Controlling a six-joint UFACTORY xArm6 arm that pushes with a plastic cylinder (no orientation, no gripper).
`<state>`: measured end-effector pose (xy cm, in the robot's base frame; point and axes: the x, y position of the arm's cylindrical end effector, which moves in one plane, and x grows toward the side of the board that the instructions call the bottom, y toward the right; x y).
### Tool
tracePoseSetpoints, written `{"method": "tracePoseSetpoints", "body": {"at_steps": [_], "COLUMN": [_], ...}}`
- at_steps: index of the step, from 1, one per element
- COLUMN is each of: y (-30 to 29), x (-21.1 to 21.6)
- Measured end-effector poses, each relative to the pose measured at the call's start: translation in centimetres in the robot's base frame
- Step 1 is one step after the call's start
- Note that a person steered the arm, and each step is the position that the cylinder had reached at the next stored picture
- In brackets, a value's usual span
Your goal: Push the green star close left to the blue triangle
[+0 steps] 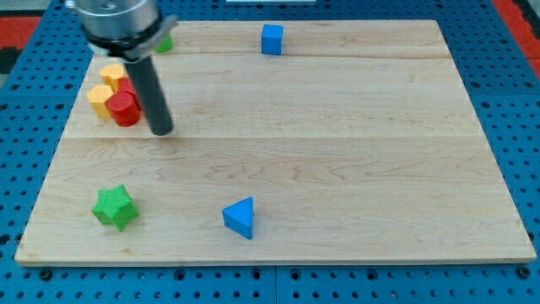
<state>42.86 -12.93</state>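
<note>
The green star (pixel 115 208) lies near the board's lower left corner. The blue triangle (pixel 240 218) lies to its right, near the bottom edge at mid-left, with a wide gap between them. My tip (pixel 162 132) rests on the board at the upper left, well above the green star and just right of a red cylinder (pixel 124 109).
A cluster at the upper left holds two yellow blocks (pixel 99 100) (pixel 112 74) and a second red block (pixel 127 87) partly behind the rod. A green block (pixel 163 43) peeks out at the top left under the arm. A blue cube (pixel 272 39) sits at the top edge, middle.
</note>
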Motion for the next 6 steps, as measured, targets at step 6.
{"method": "tracePoseSetpoints", "body": {"at_steps": [6], "y": [12.5], "x": [0.0]}}
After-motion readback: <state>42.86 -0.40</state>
